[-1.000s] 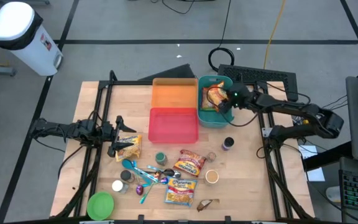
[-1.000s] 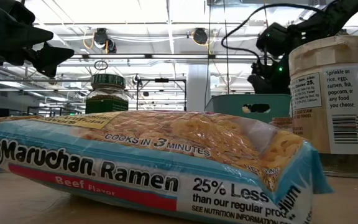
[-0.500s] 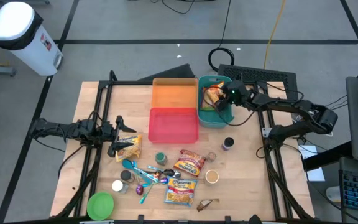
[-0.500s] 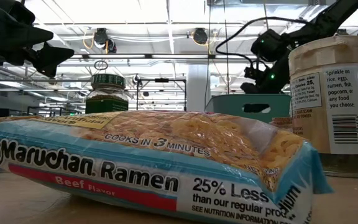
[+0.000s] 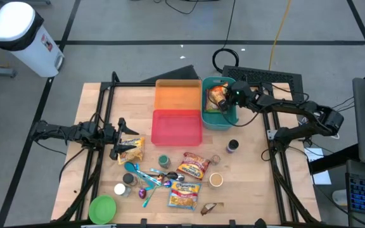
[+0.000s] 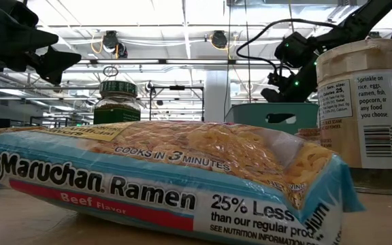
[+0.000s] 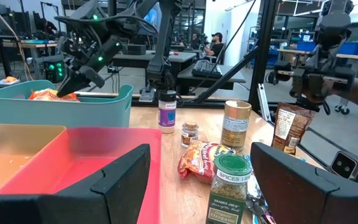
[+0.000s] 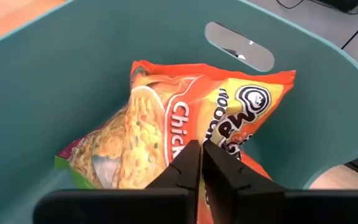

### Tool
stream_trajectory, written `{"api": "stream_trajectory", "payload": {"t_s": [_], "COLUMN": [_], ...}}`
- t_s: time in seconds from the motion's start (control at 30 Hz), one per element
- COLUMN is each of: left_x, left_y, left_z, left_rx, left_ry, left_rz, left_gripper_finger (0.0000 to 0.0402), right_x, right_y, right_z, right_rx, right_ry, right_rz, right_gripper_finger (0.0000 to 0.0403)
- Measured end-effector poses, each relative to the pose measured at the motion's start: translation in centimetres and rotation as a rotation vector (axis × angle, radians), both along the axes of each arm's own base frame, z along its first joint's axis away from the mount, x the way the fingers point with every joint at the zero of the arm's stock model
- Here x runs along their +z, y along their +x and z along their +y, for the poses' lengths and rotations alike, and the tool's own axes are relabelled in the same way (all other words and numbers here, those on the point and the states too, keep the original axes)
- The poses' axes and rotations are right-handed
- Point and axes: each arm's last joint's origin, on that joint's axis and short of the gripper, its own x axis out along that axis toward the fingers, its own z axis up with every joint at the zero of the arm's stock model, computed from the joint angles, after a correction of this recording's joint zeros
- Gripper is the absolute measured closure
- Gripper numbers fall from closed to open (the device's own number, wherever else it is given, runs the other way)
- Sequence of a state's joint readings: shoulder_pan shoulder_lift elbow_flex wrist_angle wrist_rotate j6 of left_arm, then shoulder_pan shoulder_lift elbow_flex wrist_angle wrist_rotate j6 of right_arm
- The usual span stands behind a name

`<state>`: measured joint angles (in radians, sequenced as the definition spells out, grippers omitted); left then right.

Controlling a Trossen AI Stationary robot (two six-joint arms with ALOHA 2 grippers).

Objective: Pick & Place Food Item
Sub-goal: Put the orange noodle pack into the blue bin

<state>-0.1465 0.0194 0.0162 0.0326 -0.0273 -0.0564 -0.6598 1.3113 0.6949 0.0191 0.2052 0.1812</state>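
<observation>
While the high view looks straight down on the desk [image 5: 100,101], the right gripper [image 5: 229,101] hangs over the teal bin [image 5: 218,121] at about one o'clock from the desk's middle. A second ago its fingers stood parted in the bin; now they are clenched together and the wrist sits a little to the side, with the orange noodle packet [image 5: 217,95] lying loose inside. That reads as a drop just completed, so this item looks placed. The left gripper [image 5: 115,138] waits at nine o'clock, its fingers released and spread just beside a small food bag [image 5: 130,149], unchanged over the last second.

From the low view, the right gripper [image 6: 282,70] shows above the bin's rim [image 6: 267,112], toward two o'clock, clear of the wall. A beef ramen pack [image 6: 162,180] fills the foreground with a spice jar [image 6: 118,102] behind it.

Through the left wrist view, the left arm's own fingers [image 7: 294,177] stand wide apart with nothing between them; the red bin [image 7: 73,155] lies ahead, the teal one [image 7: 61,102] beyond.

Through the right wrist view, the fingers [image 8: 191,165] are pressed shut on nothing, hovering over the packet [image 8: 185,124]. It leans against the bin wall near the handle slot [image 8: 238,46], its long axis running from seven o'clock to one o'clock in that picture, printed face up.
</observation>
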Motion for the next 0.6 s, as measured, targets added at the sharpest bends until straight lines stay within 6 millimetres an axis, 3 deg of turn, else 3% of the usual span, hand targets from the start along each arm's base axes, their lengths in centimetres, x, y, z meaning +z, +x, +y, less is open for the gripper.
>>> {"api": "stream_trajectory", "payload": {"t_s": [0.23, 0.6], "left_x": [0.0, 0.0], "left_y": [0.0, 0.0], "left_z": [0.0, 0.0], "left_rx": [0.000, 0.000], "left_ry": [0.000, 0.000], "left_rz": [0.000, 0.000], "left_gripper_finger": [0.0119, 0.0119], "right_x": [0.3, -1.2], "right_y": [0.5, 2.1], "right_z": [0.7, 5.8], "right_rx": [-0.128, -0.267], "right_ry": [0.016, -0.109], "right_rz": [-0.098, -0.331], "right_gripper_finger": [0.0402, 0.0403]}}
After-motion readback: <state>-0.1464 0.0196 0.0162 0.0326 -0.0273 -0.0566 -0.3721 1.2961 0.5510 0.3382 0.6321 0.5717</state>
